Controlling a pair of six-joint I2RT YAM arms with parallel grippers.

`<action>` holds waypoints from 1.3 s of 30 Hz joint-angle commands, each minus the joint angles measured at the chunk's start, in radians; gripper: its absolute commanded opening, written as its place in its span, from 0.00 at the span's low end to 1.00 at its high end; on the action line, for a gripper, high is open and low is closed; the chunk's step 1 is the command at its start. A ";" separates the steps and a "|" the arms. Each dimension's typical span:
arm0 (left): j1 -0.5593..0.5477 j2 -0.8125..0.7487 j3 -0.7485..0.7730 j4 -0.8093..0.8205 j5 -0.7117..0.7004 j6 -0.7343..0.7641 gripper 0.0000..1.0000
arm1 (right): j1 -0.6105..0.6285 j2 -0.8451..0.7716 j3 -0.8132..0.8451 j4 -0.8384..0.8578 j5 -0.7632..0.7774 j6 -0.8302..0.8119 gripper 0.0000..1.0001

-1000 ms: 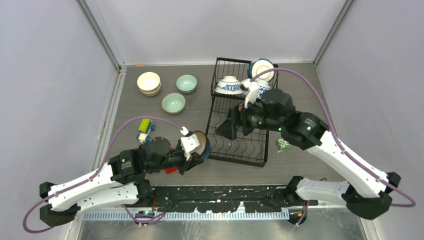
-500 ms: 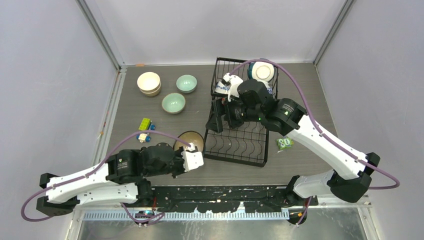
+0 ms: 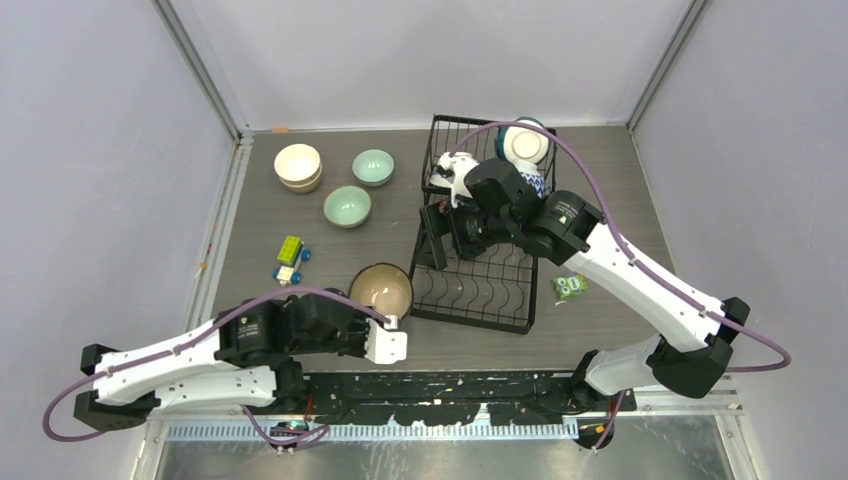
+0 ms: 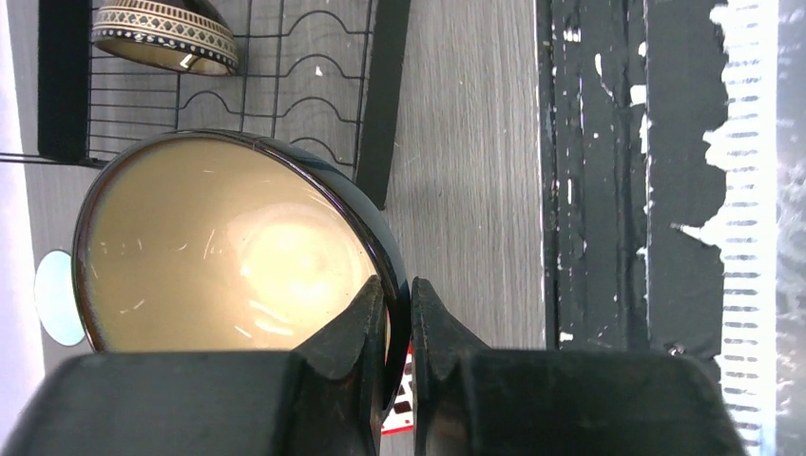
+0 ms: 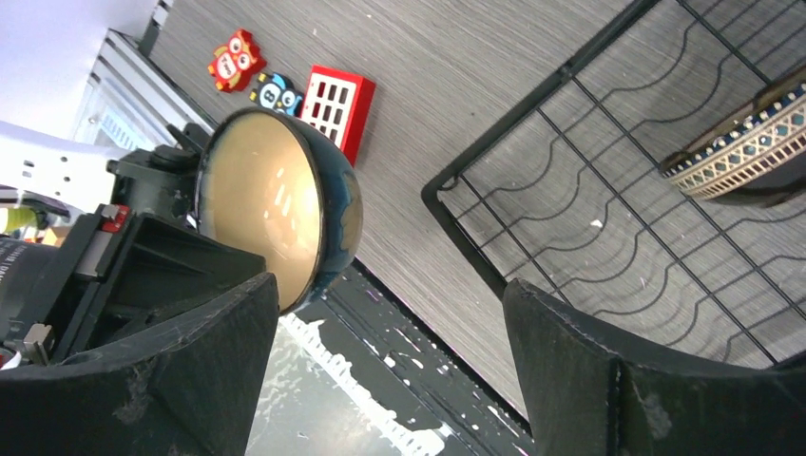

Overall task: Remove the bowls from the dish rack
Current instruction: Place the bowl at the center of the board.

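Left gripper (image 4: 394, 302) pinching the rim of the tan-lined bowl (image 4: 219, 256), just beside the dish rack (image 3: 478, 292), right gripper (image 5: 390, 296) hovering over the rack, jaws spreading wide

No word, brand or number can be read anywhere. In the right wrist view, upper left of the frame, a red owl tile (image 5: 235, 59) and a blue owl tile (image 5: 273, 94) lie on the tabletop (image 5: 456, 85). They show pictures only. The red block (image 5: 337, 104) beside them bears a white grid, no letters. In the top view, the green pack (image 3: 569, 287) right of the rack (image 3: 480, 290) has marks too small to read.
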 commanded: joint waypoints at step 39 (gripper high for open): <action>-0.016 0.055 0.124 -0.095 0.143 0.179 0.00 | 0.211 0.252 0.158 -0.132 0.156 -0.029 0.67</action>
